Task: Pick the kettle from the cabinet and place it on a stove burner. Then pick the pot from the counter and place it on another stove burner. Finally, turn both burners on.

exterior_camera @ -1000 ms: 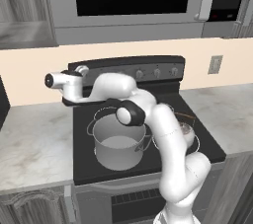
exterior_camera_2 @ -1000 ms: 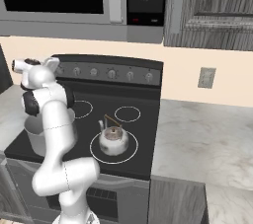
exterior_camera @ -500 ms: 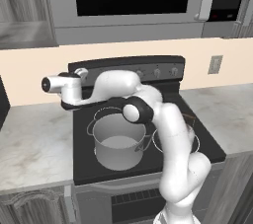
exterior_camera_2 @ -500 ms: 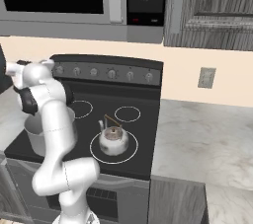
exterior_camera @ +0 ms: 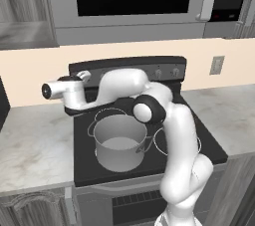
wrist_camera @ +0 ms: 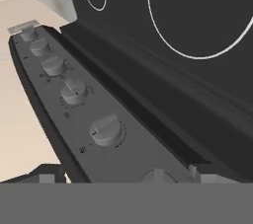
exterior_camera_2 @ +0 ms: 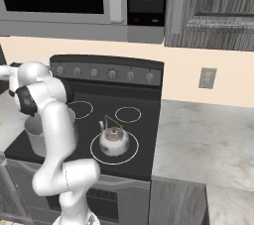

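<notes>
Grey pot (exterior_camera: 119, 143) sits on a burner below my raised hand in the left view, silver kettle (exterior_camera_2: 114, 138) rests on another in the right, and my wide-open, empty gripper (wrist_camera: 123, 176) faces the knobs (wrist_camera: 105, 130).

Row of grey knobs (wrist_camera: 105, 130) along the dark control panel (wrist_camera: 59, 114), black glass cooktop (wrist_camera: 197, 11) with white circles beyond.

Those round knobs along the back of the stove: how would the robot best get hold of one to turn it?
Grip a knob across its round rim, coming straight at its face from the cooktop side. Each knob stands out from the sloped back panel, so the open gripper can put one finger on either side.
</notes>
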Robot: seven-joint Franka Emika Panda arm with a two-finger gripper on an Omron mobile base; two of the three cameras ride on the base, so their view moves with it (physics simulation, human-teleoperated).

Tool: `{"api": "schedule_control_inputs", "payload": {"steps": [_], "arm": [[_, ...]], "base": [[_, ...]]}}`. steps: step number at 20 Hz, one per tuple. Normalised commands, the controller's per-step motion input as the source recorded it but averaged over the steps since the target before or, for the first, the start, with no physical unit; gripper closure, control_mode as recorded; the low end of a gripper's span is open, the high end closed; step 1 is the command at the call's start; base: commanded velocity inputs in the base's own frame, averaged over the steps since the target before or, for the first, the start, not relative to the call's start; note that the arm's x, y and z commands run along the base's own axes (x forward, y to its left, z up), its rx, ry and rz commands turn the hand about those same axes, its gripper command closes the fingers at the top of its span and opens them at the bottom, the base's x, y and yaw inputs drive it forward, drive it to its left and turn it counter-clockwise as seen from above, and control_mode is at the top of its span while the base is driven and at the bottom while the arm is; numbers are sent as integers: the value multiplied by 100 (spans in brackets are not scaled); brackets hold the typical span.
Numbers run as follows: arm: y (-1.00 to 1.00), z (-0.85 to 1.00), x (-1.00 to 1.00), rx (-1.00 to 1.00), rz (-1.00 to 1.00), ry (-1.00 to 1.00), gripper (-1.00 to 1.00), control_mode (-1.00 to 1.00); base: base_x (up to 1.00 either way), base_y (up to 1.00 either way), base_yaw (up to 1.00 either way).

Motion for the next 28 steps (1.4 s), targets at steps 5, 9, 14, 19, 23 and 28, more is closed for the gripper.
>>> {"api": "schedule_control_inputs", "payload": {"steps": [5, 9, 14, 19, 23, 28], "arm": [[-30, 41, -27, 10, 0, -5, -100, -100], [-26, 45, -20, 13, 0, 0, -100, -100], [-27, 27, -25, 11, 0, 0, -100, -100], [-32, 8, -43, 10, 0, 0, -100, -100], [-38, 23, -56, 13, 0, -2, -100, -100], [-37, 33, -45, 12, -1, -1, -100, -100]], "base": [[0, 0, 0], [0, 0, 0], [0, 0, 0], [0, 0, 0], [0, 0, 0], [0, 0, 0]]}}
